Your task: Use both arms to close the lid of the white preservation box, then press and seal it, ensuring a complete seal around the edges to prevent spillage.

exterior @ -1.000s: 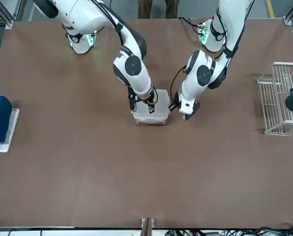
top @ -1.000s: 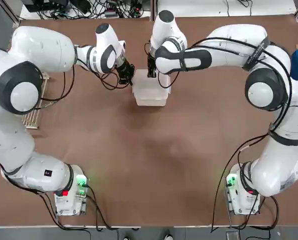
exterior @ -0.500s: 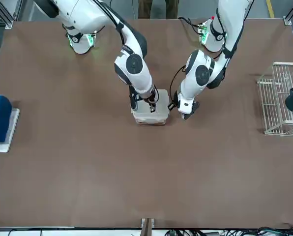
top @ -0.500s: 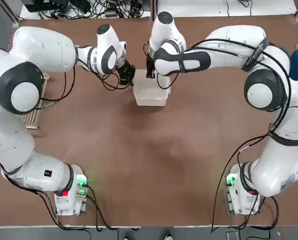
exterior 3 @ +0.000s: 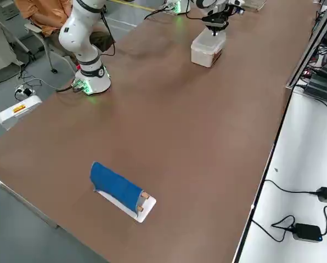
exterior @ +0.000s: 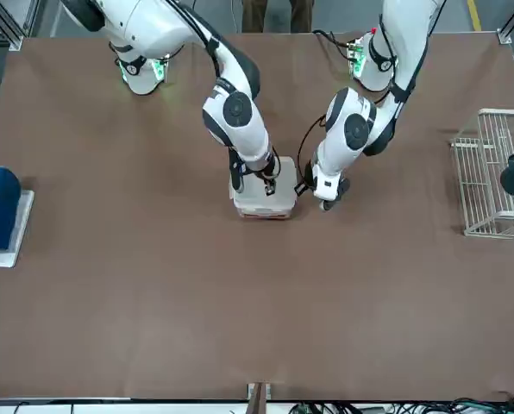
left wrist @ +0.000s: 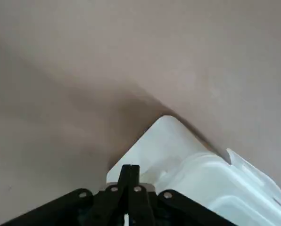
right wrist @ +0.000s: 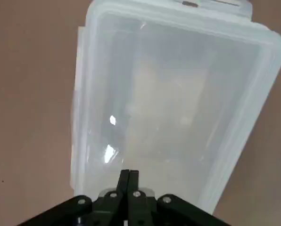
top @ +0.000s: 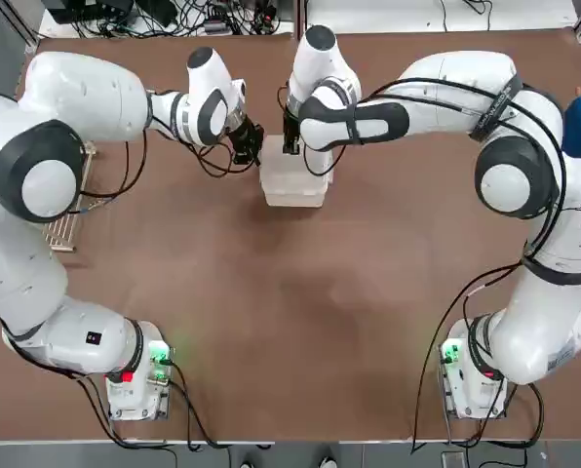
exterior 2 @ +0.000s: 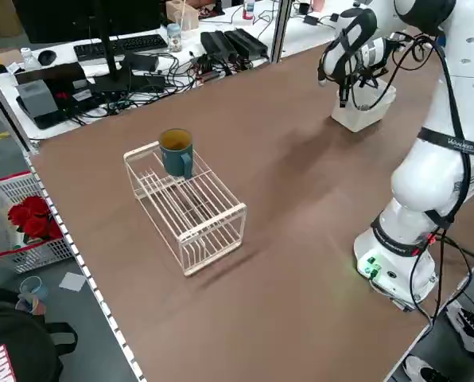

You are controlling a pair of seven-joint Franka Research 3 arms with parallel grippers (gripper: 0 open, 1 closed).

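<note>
Rack (top: 64, 210) of white wire sits at the far left of the brown table (top: 300, 322) in the top view, with a blue mug (exterior 2: 176, 151) resting on it. Next comes the left tool (top: 249, 142), its fingers pressed together and holding nothing, tip down just beside the left edge of the box (top: 292, 175), over a small side flap. The box, white and see-through, stands near the middle of the table toward its far side, with the lid (right wrist: 173, 94) lying flat on top of it. The right tool (top: 291, 136) sits over the lid at its far edge, fingers also pressed together and empty; whether the tip touches the lid is hard to tell. At the far right edge lies a blue roll (exterior 3: 117, 188) on a white tray (exterior 3: 131, 208), well apart from the box.
</note>
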